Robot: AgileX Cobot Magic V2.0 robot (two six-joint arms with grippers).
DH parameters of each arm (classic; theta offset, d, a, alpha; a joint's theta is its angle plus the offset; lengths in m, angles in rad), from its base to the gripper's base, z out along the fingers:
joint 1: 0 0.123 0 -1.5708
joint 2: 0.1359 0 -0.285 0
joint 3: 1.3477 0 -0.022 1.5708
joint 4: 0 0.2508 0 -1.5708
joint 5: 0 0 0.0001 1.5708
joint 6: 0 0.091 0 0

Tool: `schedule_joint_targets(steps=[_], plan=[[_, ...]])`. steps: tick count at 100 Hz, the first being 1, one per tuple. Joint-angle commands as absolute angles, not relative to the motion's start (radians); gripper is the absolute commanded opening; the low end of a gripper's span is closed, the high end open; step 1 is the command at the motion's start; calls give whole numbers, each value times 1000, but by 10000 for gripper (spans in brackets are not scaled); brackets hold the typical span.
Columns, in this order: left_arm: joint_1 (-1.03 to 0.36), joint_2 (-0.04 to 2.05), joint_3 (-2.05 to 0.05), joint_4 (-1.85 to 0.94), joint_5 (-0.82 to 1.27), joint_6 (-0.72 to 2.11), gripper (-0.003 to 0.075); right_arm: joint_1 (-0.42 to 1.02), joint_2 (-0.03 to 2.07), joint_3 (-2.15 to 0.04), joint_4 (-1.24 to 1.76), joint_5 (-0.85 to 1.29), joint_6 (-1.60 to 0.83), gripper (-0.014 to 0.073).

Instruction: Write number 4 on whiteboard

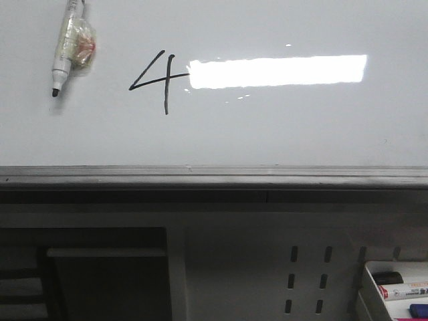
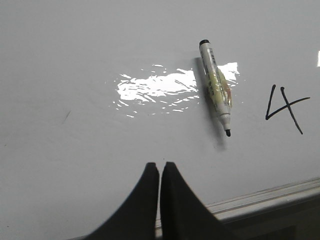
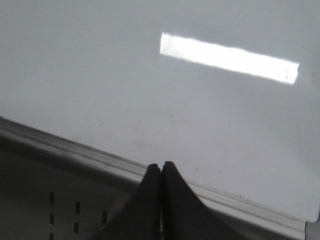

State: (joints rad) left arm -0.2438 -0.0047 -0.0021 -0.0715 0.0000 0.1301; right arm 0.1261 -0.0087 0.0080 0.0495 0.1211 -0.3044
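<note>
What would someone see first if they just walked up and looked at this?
Probably the black number 4 drawn on the whiteboard, right beside a bright strip of reflected light. Next, the uncapped marker lying on the board to the 4's left, tape around its middle.

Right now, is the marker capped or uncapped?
Uncapped. The marker lies on the whiteboard with its black tip bare, left of the 4; no cap shows.

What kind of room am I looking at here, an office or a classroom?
Probably an office or lab corner, though I cannot be sure. There is a large whiteboard with a number 4 drawn on it, a marker lying against it, and a tray of spare markers to the right of a grey perforated panel.
</note>
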Motion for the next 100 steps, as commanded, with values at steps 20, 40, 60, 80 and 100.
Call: schedule_joint_targets(steps=[20,40,60,80,100], plan=[[-252,-32,26,-72,-66,118,-20,79,-31,29,22,25,-299,-45],[-252,-32,26,-72,-66,118,-20,71,-31,29,22,25,-299,-45],[-252,-32,26,-72,-66,118,-20,71,-31,29,22,12,-299,-45],[-252,-32,26,-72,-66,118,-20,71,-31,29,22,14,-299,-45],[-252,-32,26,-72,-66,118,-20,71,-31,29,22,14,-299,-45]])
